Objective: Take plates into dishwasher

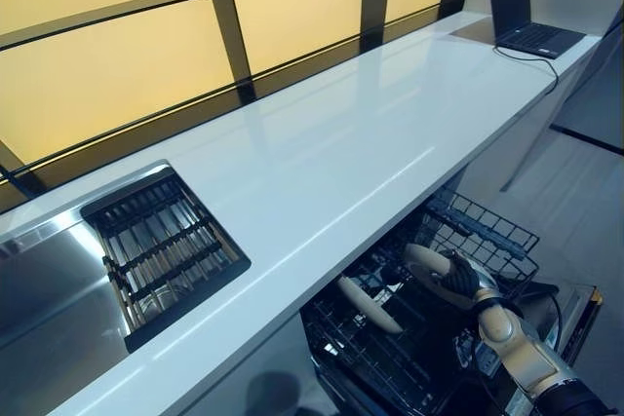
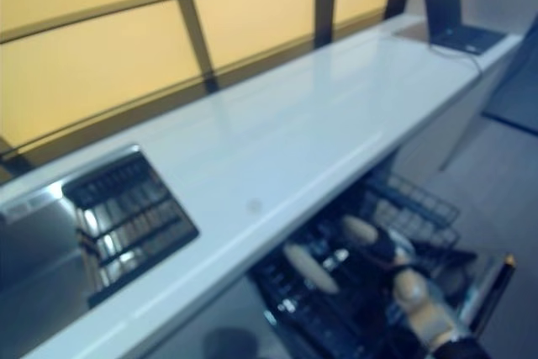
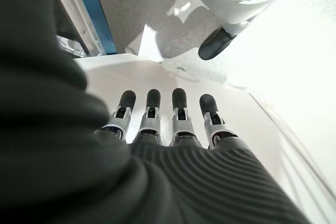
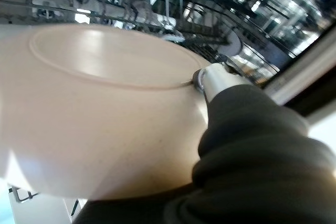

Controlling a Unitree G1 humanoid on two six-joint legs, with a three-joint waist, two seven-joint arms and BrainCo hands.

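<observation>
We found the dishwasher rack (image 1: 458,270) pulled out below the front edge of the white counter (image 1: 351,143), and we took that rack as our reference throughout. The right hand (image 1: 460,278) was over the rack, with its thumb pressed against the face of a cream plate (image 4: 100,103); the wrist view showed the thumb clamped on the plate, though the other fingers lay hidden behind it, so we judged the hold to be a pinch across the plate. The held plate stood tilted above the rack wires and, as far as we could tell, was not yet seated between them. 1 further plate (image 1: 369,304) was already standing on edge in the rack, nearer the counter than the held one.

The left hand (image 3: 168,124) appeared only in its own wrist view, fingers straight and slightly apart, holding nothing, well away from the rack.

We judged the step in hand to be the placing of the held plate. The next move would call for turning the plate upright, lining its edge with a free slot beside the seated plate, lowering until the wires took its weight, and only then releasing the thumb

A laptop (image 1: 531,12) sat on the counter's far end, well apart from the rack
</observation>
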